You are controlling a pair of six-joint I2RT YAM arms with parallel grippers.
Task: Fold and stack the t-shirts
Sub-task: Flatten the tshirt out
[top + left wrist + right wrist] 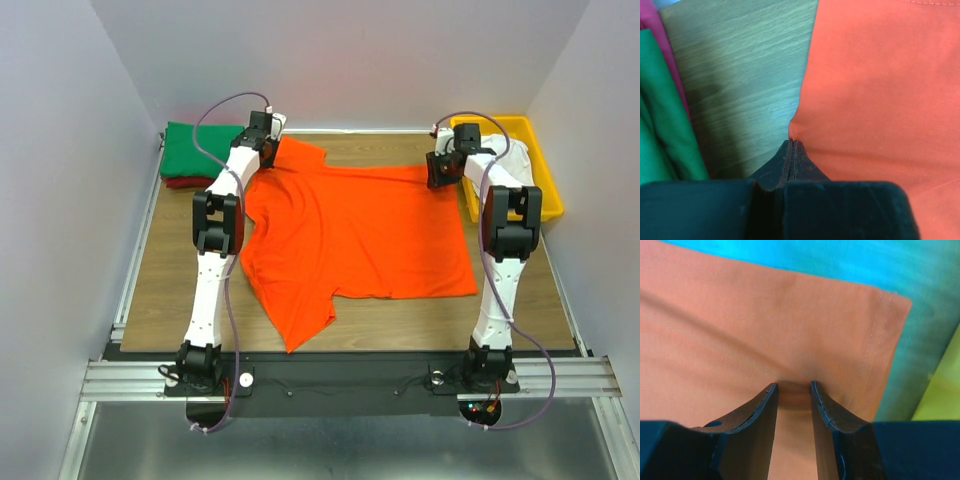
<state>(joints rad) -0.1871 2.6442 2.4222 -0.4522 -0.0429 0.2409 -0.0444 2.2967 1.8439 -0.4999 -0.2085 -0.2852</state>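
Orange t-shirt (360,235) spread flat on table (170,280), far corners at the grippers. Left gripper (791,144) clenched on the shirt's edge — a thin bite that may slip under pull. Right gripper (792,385): jaws part-way apart, cloth between; can't tell if it holds. If only one side holds, a lift would likely skew the fold — or drag cloth toward green t-shirt (195,145).
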